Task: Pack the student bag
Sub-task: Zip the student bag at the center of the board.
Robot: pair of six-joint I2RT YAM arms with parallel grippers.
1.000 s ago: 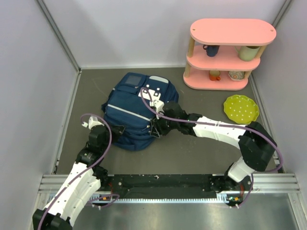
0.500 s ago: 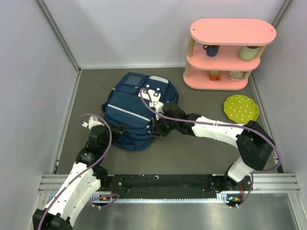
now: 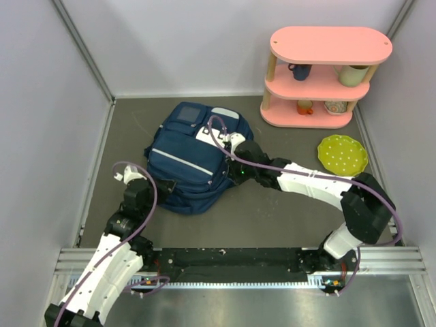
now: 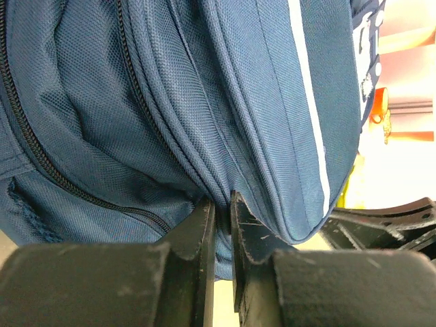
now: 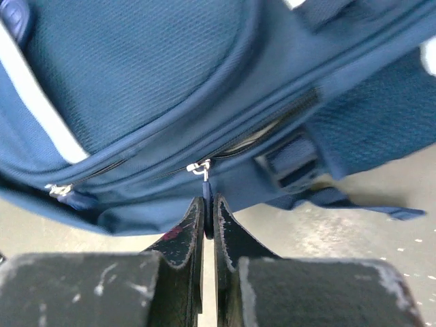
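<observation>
Large navy blue fabric backpack (image 3: pixel 189 155), white stripe trims, lying flat on grey table (image 3: pixel 286 214), left of centre. Right gripper (image 5: pixel 208 204) at bag's right side: jaws pressed together on dark blue zipper pull tab (image 5: pixel 206 189) (silver slider (image 5: pixel 199 167) just above). Left gripper (image 4: pixel 222 201) at bag's near-left corner: jaws almost together, pinching fold of bag fabric. Pink three-tier shelf (image 3: pixel 320 75) and lime dotted plate (image 3: pixel 343 154) close together, far right.

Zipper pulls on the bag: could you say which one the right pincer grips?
The central pull, pinched in the right pincer; the left pull hangs free.
</observation>
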